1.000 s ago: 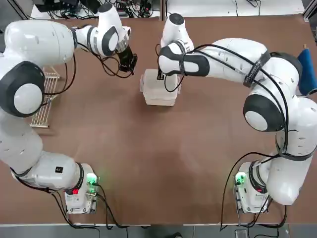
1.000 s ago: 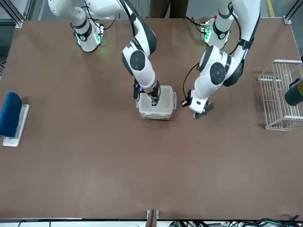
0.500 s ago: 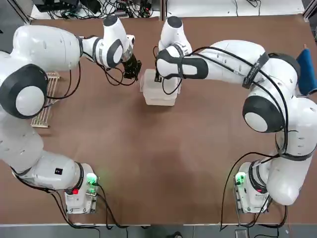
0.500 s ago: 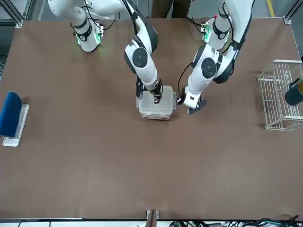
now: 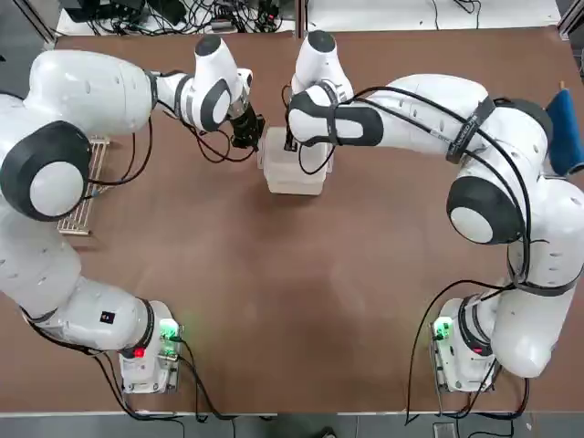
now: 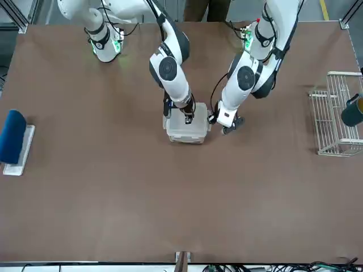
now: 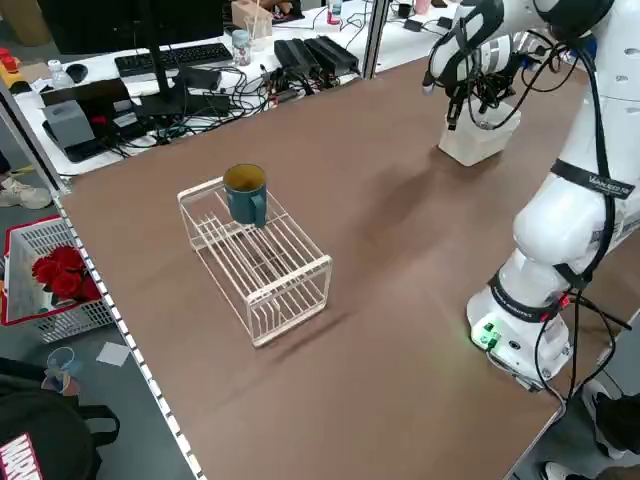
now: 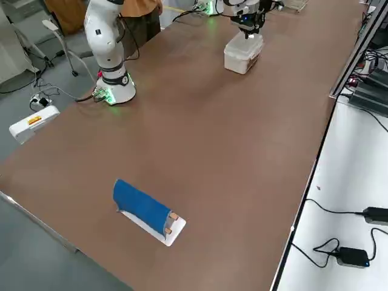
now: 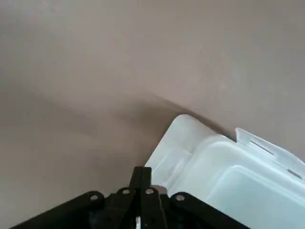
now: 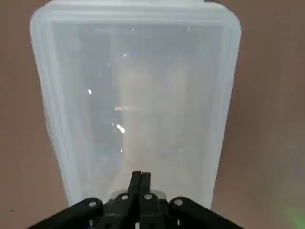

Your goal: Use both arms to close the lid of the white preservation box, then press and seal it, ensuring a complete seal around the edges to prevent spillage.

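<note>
Two pairs of shut, empty jaws around the lidded box [image 6: 188,129], wire rack [image 6: 336,116] well apart.

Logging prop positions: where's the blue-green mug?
Front view, right edge: the mug is on the white wire rack, on the robot's left side.

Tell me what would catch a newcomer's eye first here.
Most striking are the two big glossy white arms, leaning in from either side over the small white box far across the table from their bases. Next comes the bright blue roll lying on a white board, toward the table's edge on the robot's right.
</note>
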Motion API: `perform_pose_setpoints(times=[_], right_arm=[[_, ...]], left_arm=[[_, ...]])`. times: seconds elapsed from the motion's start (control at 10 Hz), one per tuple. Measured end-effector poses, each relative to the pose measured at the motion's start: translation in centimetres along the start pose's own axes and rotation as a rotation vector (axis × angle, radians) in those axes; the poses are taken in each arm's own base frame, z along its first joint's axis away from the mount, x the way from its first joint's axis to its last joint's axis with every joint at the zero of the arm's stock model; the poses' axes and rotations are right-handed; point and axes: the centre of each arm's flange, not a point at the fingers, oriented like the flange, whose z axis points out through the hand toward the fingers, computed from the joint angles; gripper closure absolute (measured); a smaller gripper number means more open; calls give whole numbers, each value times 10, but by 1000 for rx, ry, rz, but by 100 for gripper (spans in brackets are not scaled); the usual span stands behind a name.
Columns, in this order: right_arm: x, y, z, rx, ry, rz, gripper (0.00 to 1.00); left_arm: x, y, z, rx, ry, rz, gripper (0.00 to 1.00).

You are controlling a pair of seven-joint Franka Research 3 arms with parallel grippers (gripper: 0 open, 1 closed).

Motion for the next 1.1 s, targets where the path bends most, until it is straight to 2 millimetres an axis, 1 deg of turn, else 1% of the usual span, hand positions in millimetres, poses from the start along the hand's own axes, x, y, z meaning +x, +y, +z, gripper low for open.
perform_pose_setpoints(times=[0.3, 1.1], right_arm=[[0, 0, 1, 4, -3, 1, 97], [-2, 0, 2, 9, -9, 1, 97]], left_arm=[[-1, 0, 14, -11, -2, -1, 99], [2, 2, 20, -41, 13, -16, 99]])
